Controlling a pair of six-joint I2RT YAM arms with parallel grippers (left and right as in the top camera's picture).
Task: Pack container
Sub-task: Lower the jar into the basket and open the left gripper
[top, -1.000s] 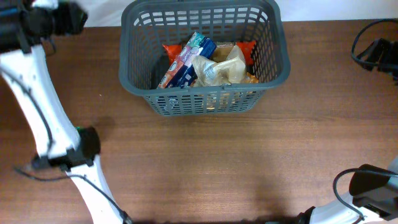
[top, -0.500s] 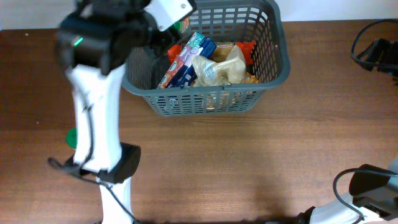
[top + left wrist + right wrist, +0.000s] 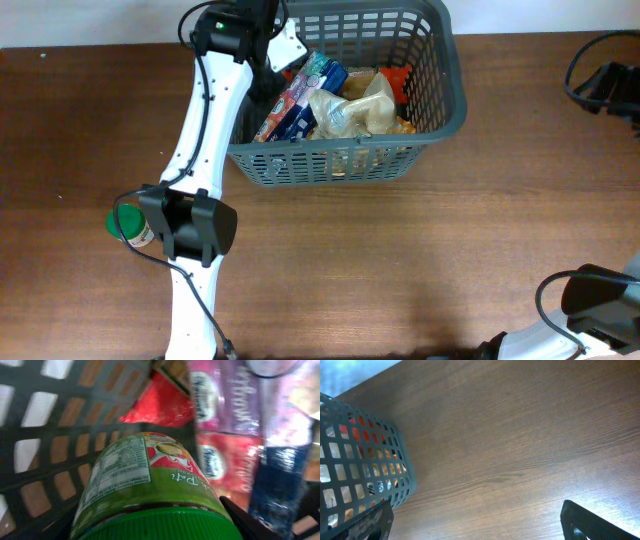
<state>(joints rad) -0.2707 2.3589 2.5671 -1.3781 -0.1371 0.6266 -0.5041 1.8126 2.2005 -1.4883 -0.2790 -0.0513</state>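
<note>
Brown wood-grain bench point(image 3: 400, 260) carried the dark grey shopping basket point(image 3: 330, 165) at its far middle edge. From overhead, the left hand was hidden under its own wrist housing at the basket's left rear corner, so its grip could not be read there. The left wrist camera showed it: the left hand point(image 3: 155, 530) was closed around a green-lidded jar point(image 3: 145, 475), held inside the lattice wall, with only 1 finger edge clear at lower right. That view also caught a red packet point(image 3: 165, 405) and a blurred blue packet point(image 3: 280, 475) beyond. Overhead alone showed a clear bag point(image 3: 350, 110) and a second green-lidded jar point(image 3: 128, 222) on the bench, partly behind the arm's elbow. The right hand point(image 3: 475, 517) stood wide open over bare bench, its fingers cut off by the frame. 1 second earlier the left arm was off to the far left, clear of the basket.
</note>
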